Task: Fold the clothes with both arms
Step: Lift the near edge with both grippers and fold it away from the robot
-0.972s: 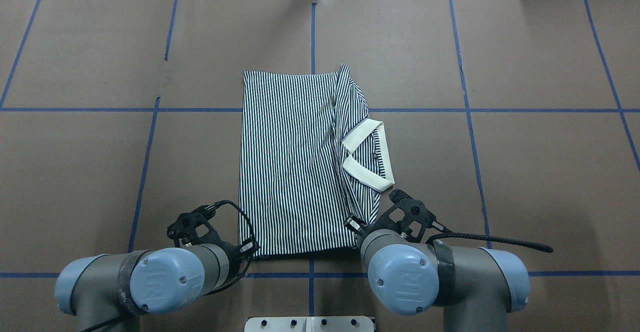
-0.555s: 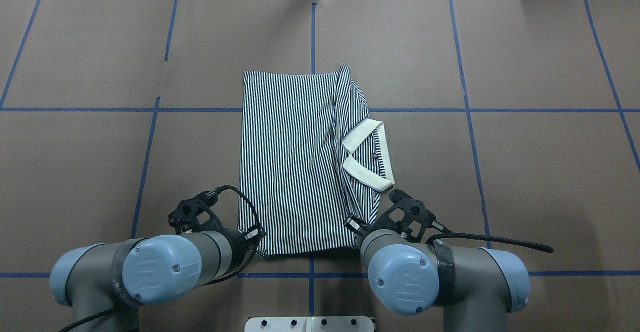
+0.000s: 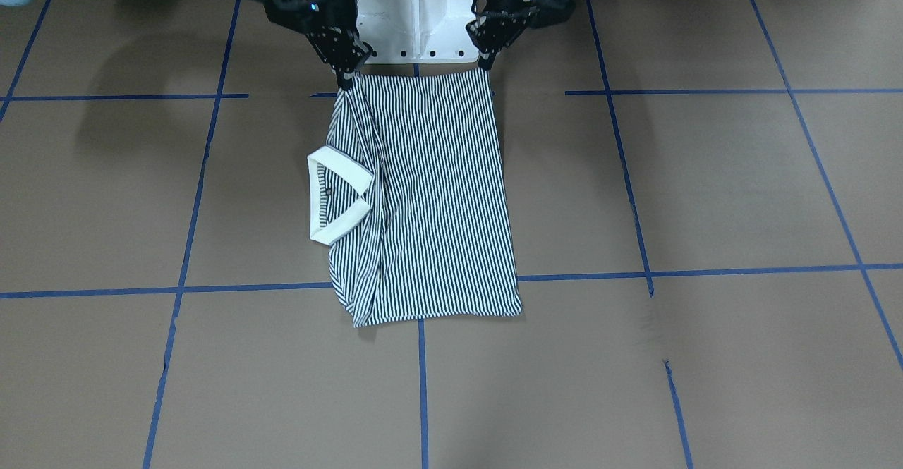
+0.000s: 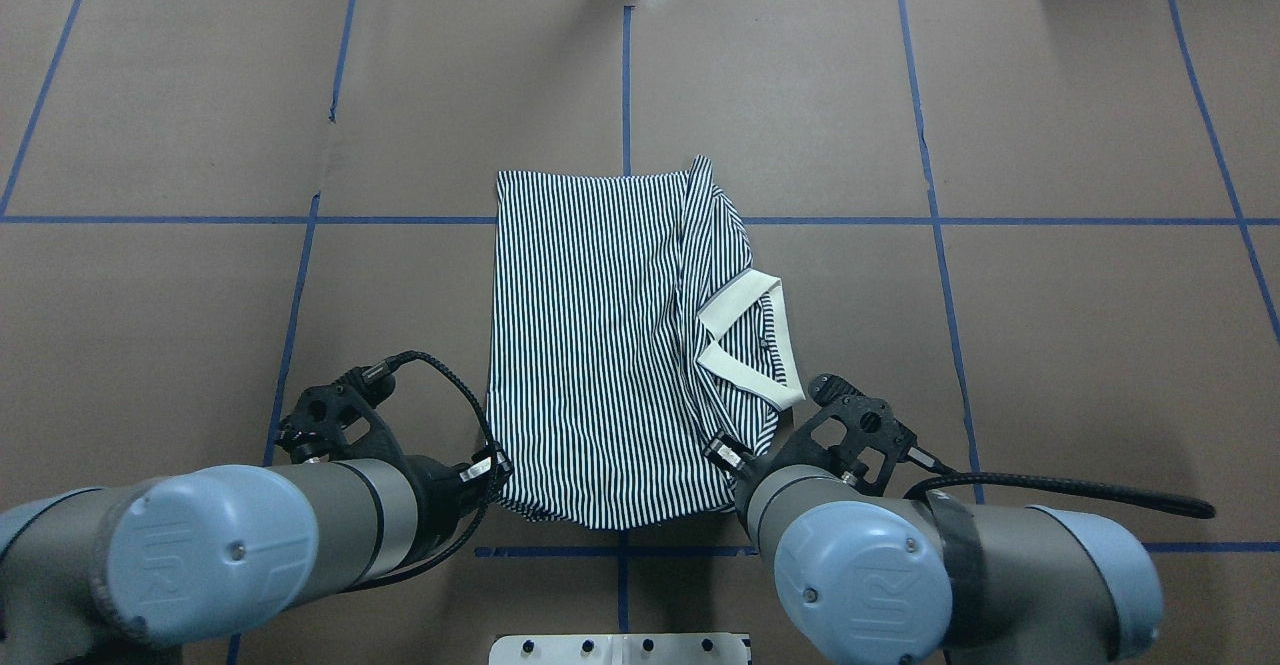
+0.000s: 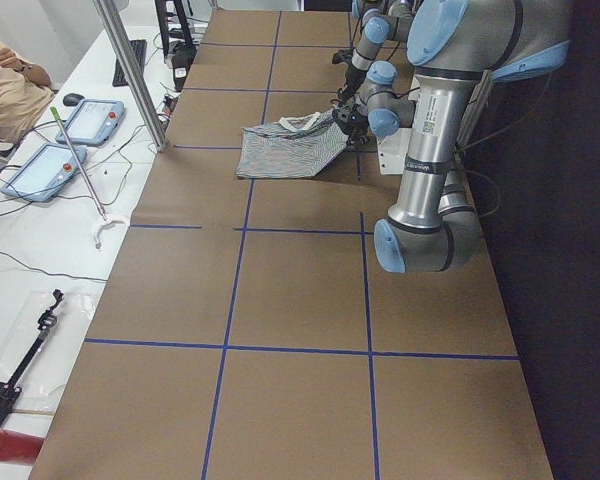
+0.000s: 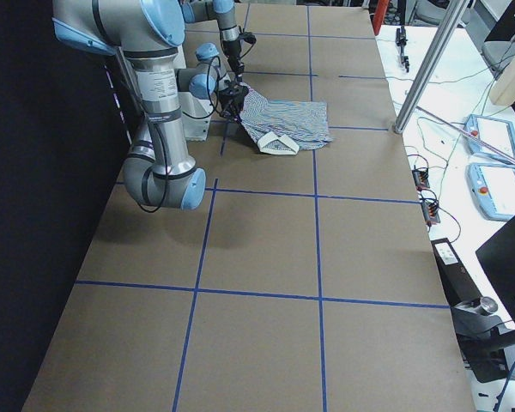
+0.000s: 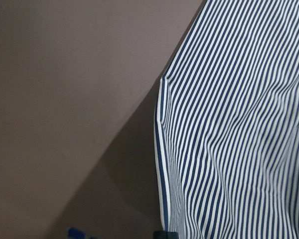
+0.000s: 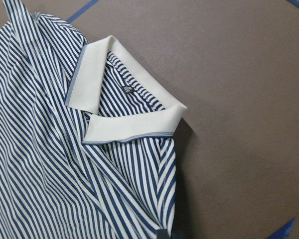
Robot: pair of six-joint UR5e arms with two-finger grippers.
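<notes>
Mid-fold: left tool and right tool each pinch a raised 6 o'clock corner (overhead view) of the polo shirt. Next, probably carry both evenly toward 12 o'clock.

overhead and front views face each other over the shirt

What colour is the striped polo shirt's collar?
Cream-white collar, thin blue edge, on the striped polo shirt; best in right wrist view.
</notes>
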